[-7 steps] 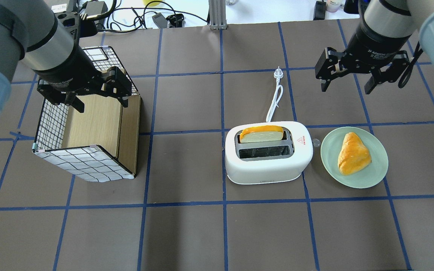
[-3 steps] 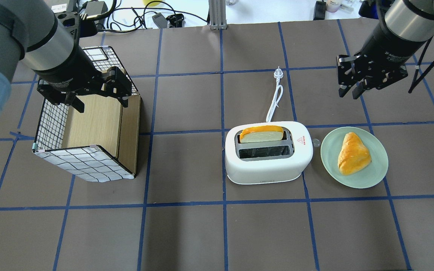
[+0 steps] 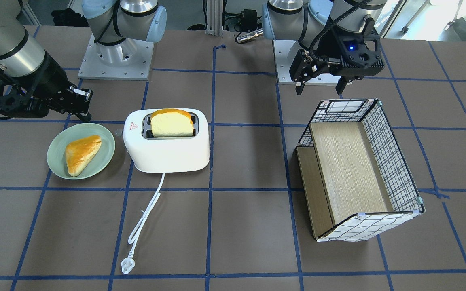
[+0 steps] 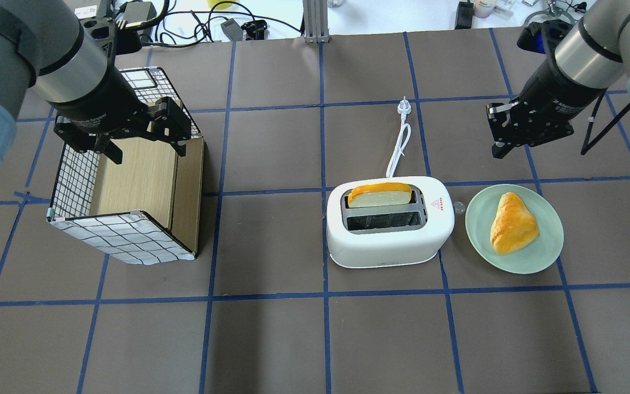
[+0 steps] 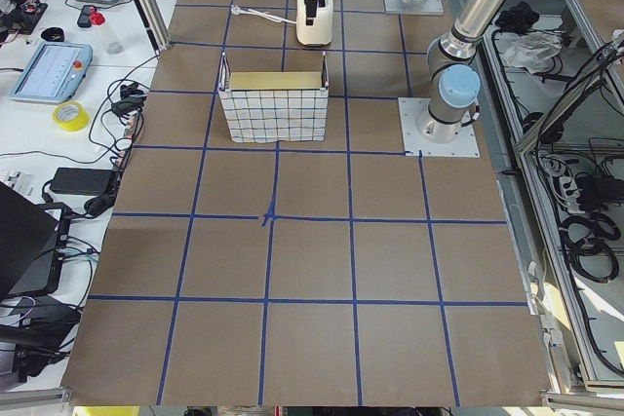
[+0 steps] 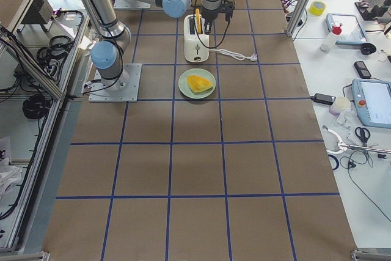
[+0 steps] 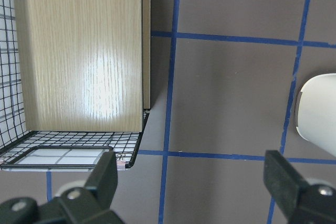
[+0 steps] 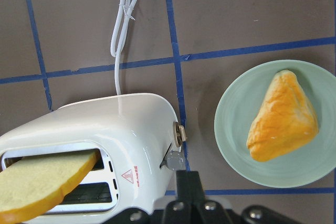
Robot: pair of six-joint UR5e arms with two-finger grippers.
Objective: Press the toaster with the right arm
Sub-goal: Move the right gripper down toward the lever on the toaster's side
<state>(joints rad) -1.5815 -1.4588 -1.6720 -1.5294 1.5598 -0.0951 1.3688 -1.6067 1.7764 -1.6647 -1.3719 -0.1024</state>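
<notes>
The white two-slot toaster (image 4: pixel 389 235) stands mid-table with a bread slice (image 4: pixel 379 195) in its far slot. It also shows in the front view (image 3: pixel 167 145) and the right wrist view (image 8: pixel 131 124). Its lever (image 8: pixel 176 160) sticks out of the end that faces the plate. My right gripper (image 4: pixel 498 149) is shut and empty. It hangs tilted above the table, beyond the plate and to the right of the toaster, apart from both. My left gripper (image 4: pixel 145 148) is open and empty above the wire basket (image 4: pixel 129 241).
A green plate (image 4: pixel 476 230) with a golden pastry (image 4: pixel 512 224) lies just right of the toaster. The white cord (image 4: pixel 400 142) and plug (image 4: pixel 404 106) run away from the toaster's far side. Blue tape lines grid the brown table.
My right gripper has shut its fingers, turned and tilted, and come a little nearer the toaster's plate-side end. The left arm, toaster and plate have not moved.
</notes>
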